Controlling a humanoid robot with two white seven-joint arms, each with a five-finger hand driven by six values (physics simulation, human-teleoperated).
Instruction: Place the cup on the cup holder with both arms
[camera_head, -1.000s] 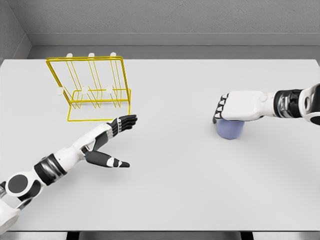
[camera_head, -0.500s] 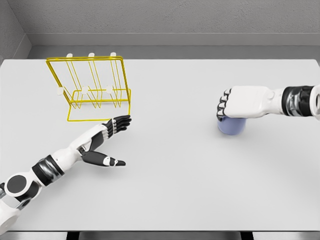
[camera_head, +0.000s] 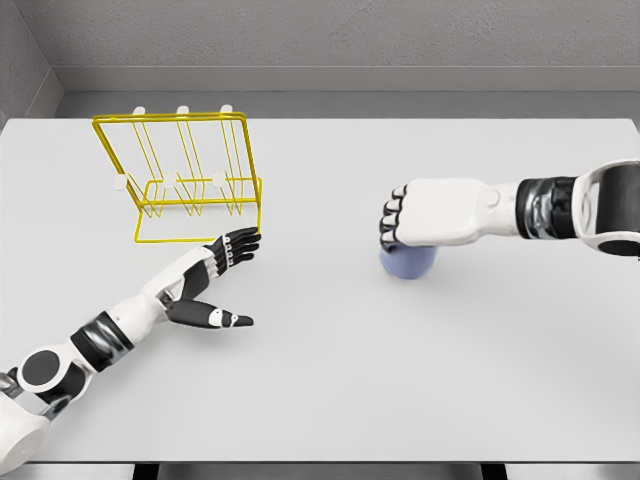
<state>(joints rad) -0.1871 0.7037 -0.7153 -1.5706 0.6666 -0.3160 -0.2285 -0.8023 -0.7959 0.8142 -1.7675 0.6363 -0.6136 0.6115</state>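
White table (camera_head: 330, 400) filled nearly the whole head view, with grey wall behind at 12 o'clock.

Yellow wire cup holder (camera_head: 186, 175) stood upright at about 10 o'clock of the table centre, near the far left; its frame carried small white-tipped pegs along the top rail and lower bar. No cup hung on it.

Right arm came in from 3 o'clock, forearm reaching level across toward the table's middle. Right hand (camera_head: 430, 212) sat palm-down over the cup, fingers curled down around its upper part, gripping it from above.

Left arm entered from 8 o'clock, stretched diagonally toward the holder. Left hand (camera_head: 212, 280) was wide and holding nothing: four fingers extended straight toward 1 o'clock, their tips just short of the holder's base rail, thumb splayed out toward 4 o'clock.

Pale blue cup (camera_head: 407, 262) lay just right of table centre, only its lower body visible beneath the right hand's knuckles. Whether its base touched the table or hung just above could not be told. It was well apart from the holder and from the left hand.
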